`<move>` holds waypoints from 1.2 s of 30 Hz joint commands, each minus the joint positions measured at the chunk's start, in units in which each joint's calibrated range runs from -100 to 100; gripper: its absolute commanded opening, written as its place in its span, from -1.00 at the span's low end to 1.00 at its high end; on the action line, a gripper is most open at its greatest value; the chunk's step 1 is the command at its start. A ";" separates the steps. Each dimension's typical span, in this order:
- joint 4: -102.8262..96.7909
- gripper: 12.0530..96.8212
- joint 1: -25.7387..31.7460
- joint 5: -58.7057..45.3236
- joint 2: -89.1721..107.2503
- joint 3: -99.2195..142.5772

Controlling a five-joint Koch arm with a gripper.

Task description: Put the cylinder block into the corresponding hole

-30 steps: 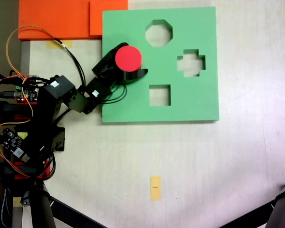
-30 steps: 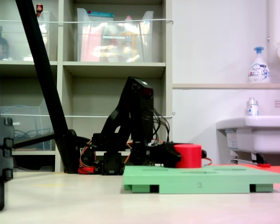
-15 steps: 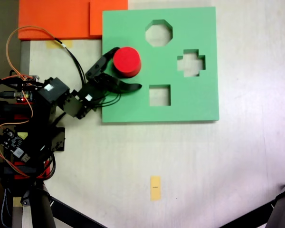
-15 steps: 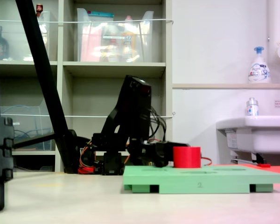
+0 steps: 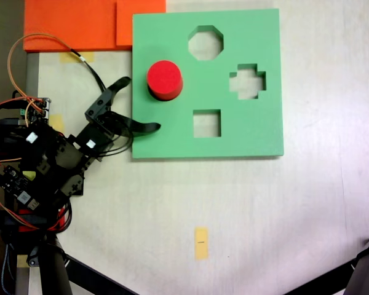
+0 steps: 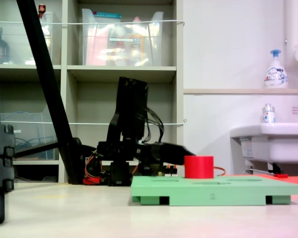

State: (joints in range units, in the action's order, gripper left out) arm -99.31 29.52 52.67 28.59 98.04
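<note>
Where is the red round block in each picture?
Fixed view from above: the cylinder block sits on the left part of the green board, left of the cross-shaped cutout, apart from the open tool.
Fixed view from the side: the cylinder block stands on top of the green board, right of the tool.
Shared landmark: the green board.

Bright, even indoor light with soft shadows; both fixed views slightly soft.
</note>
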 commanded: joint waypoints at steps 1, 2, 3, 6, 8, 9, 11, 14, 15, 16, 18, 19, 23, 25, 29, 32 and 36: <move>-0.69 0.47 0.10 -1.76 10.79 1.96; -0.69 0.41 -0.24 -2.10 14.29 1.96; -0.69 0.33 -0.59 -2.30 17.50 1.96; -0.69 0.03 -2.69 -5.81 30.77 1.96; -0.69 -0.12 -5.71 -7.91 38.31 1.96; -0.69 -0.17 -7.62 -9.23 41.38 1.96; -0.69 -0.25 -11.48 -13.53 44.03 1.96; 1.05 -0.24 -18.51 -20.85 43.76 1.96; 3.17 -0.14 -20.07 -22.22 43.20 1.96; 5.86 -0.03 -21.25 -22.76 42.50 1.96; 10.77 -0.07 -25.74 -27.11 42.08 1.96; 12.60 -0.10 -27.55 -30.18 42.08 1.56; 27.91 -0.18 -34.87 -46.84 45.57 -6.81; 40.91 -0.18 -35.85 -47.57 51.44 -11.90; 69.22 -0.18 -37.61 -50.79 63.03 -13.39; 80.59 -0.18 -37.70 -53.53 65.26 -10.80; 82.03 -0.18 -35.75 -54.95 71.41 1.66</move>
State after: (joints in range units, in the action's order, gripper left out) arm -16.20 -7.11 -1.73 97.54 97.35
